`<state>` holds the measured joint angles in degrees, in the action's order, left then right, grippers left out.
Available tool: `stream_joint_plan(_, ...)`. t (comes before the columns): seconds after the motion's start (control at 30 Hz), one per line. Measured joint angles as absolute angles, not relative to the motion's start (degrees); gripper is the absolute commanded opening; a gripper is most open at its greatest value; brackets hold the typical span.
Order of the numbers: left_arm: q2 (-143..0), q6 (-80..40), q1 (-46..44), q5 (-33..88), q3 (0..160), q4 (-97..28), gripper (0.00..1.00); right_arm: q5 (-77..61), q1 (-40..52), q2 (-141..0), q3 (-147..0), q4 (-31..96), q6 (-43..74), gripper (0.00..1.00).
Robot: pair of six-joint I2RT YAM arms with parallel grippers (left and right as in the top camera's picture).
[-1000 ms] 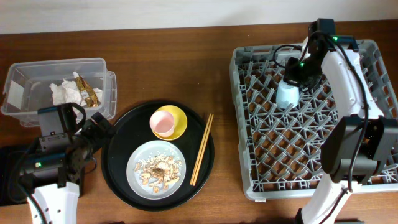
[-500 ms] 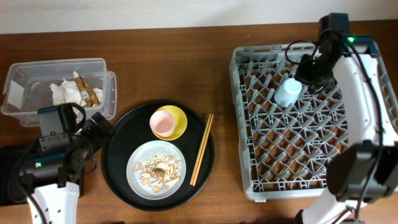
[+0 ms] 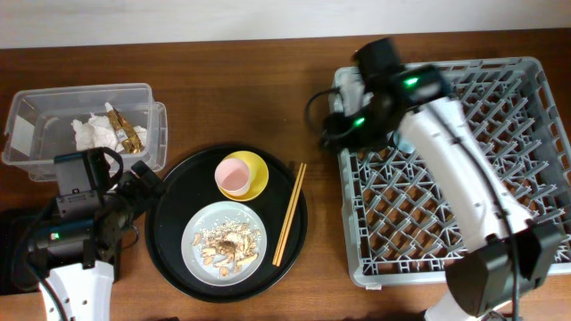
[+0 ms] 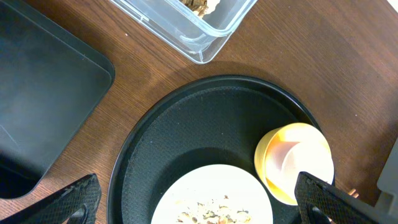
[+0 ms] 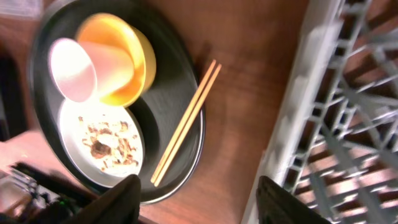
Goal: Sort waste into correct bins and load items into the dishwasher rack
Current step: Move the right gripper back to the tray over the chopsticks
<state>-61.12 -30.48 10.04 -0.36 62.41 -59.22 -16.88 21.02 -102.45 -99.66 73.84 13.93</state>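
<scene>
We saw the yellow bowl (image 3: 257,184) sitting on the round black tray (image 3: 168,227), with the small pink cup (image 3: 233,174) inside it. Just beside the bowl, on the same tray, was the pale plate (image 3: 195,241). It had tan food scraps (image 3: 227,242) on it. The two chopsticks (image 3: 288,214) lay side by side on the right part of the tray, and their far ends poked out past the rim.

Up and to the left of the tray stood the clear tub (image 3: 80,89). White napkins (image 3: 89,134) and the gold-brown wrapper (image 3: 126,130) lay in it. The flat black tray (image 4: 43,93) lay close to the tub.

The big grey rack (image 3: 535,134) stood at the right side of the brown table (image 3: 223,89), with a strip of bare wood between it and the round tray.

The right gripper (image 5: 198,186) hung by the left edge of the rack. Its fingers (image 5: 124,199) were apart and held nothing. The left gripper (image 4: 196,186) hung over the round tray, near the plate and bowl. Its fingers (image 4: 81,198) were wide apart too, and we saw nothing in them.
</scene>
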Motion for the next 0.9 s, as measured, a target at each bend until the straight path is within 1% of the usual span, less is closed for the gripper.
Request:
stream_joint_plan(0.03,-61.1,-30.5,10.0,-0.4,62.4,-59.2,0.99,-15.1,22.7,-102.5,-98.7,73.7,15.7,0.43)
stream_joint_plan(0.07,-61.1,-30.5,10.0,-0.4,62.4,-59.2,0.99,-13.1,24.5,-102.5,-97.4,73.3,17.9,0.38)
stream_joint_plan(0.13,-61.1,-30.5,10.0,-0.4,62.4,-59.2,0.99,-10.1,27.5,-102.3,-93.9,70.6,22.3,0.33)
stream_joint_plan(0.27,-61.1,-30.5,10.0,-0.4,62.4,-59.2,0.99,-7.9,32.1,-102.2,-85.0,60.0,29.8,0.30)
stream_joint_plan(0.5,-61.1,-30.5,10.0,-0.4,62.4,-59.2,0.99,-7.3,39.0,-102.3,-73.9,47.4,39.4,0.30)
stream_joint_plan(0.63,-61.1,-30.5,10.0,-0.4,62.4,-59.2,0.99,-5.9,41.2,-102.3,-70.4,44.1,44.4,0.29)
stream_joint_plan(0.8,-61.1,-30.5,10.0,-0.4,62.4,-59.2,0.99,-5.1,41.4,-102.3,-67.4,41.7,46.7,0.28)
stream_joint_plan(0.9,-61.1,-30.5,10.0,-0.4,62.4,-59.2,0.99,-4.9,41.4,-102.3,-65.7,39.5,48.2,0.25)
